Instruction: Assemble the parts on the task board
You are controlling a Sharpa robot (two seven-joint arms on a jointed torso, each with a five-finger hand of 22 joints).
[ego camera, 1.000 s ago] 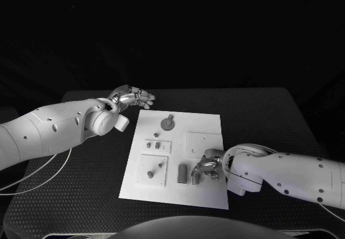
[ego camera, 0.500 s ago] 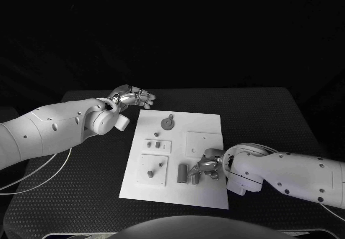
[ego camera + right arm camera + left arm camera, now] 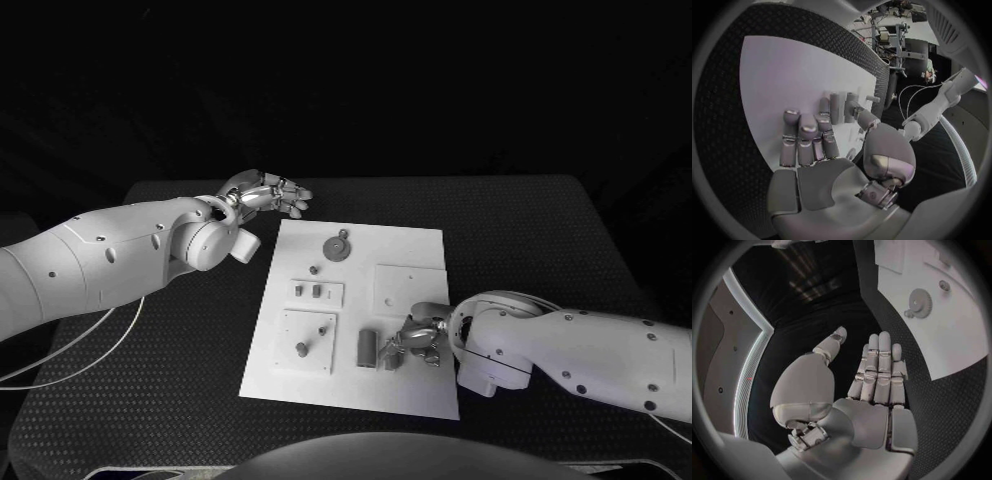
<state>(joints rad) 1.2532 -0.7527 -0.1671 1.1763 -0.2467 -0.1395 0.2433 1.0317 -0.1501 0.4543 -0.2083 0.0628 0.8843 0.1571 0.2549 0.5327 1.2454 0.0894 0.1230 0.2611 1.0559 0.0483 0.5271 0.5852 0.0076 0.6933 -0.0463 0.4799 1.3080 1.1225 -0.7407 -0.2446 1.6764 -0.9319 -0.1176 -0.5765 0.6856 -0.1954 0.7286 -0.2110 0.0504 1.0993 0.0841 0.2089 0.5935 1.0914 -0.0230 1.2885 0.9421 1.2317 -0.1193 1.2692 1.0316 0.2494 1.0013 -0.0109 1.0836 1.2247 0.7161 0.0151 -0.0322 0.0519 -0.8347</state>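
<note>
The white task board (image 3: 411,385) lies in the middle of the table. On it are a grey gear (image 3: 336,246), two small pegs (image 3: 306,292), a single peg (image 3: 302,349) and an upright grey block (image 3: 366,348). My right hand (image 3: 414,338) hovers over the board's near right part, its fingers reaching a grey part (image 3: 391,356) beside the block. In the right wrist view the right hand (image 3: 814,150) points down with its fingertips at the grey parts (image 3: 841,106), and no grasp is visible. My left hand (image 3: 265,192) hovers beyond the board's far left corner, holding nothing. The left hand (image 3: 873,375) has straight fingers; the gear (image 3: 919,302) lies ahead.
A raised square plate (image 3: 408,282) sits on the board just beyond my right hand. Black matting (image 3: 548,250) surrounds the board on all sides. A white cable (image 3: 87,345) runs along the table's left side under my left arm.
My right hand has crept slightly up and to the right. The left arm has not moved.
</note>
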